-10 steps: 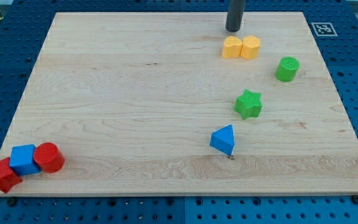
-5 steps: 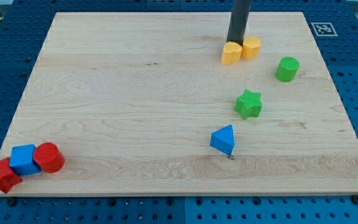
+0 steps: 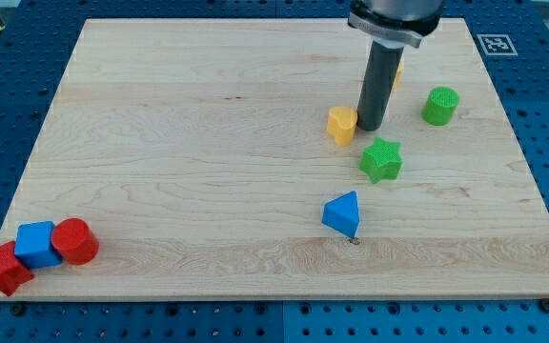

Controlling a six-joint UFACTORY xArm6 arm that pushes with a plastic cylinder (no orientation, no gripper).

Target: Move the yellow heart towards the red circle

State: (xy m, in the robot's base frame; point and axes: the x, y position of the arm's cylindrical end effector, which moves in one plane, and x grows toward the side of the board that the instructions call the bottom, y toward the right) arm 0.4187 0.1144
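Note:
The yellow heart (image 3: 342, 124) lies right of the board's middle, in the upper half. My tip (image 3: 370, 128) stands right against the heart's right side. The red circle (image 3: 75, 241) sits at the bottom left corner, far from the heart. A second yellow block (image 3: 397, 69) is mostly hidden behind the rod, near the view's top.
A blue cube (image 3: 36, 243) touches the red circle's left side, with a red star (image 3: 1, 269) beside it at the board's corner. A green star (image 3: 381, 159) lies just below my tip. A green cylinder (image 3: 440, 105) is at the right. A blue triangle (image 3: 342, 213) lies lower down.
My tip has moved down the view and pushed the yellow heart down and slightly left, away from the other yellow block. The other blocks have not moved.

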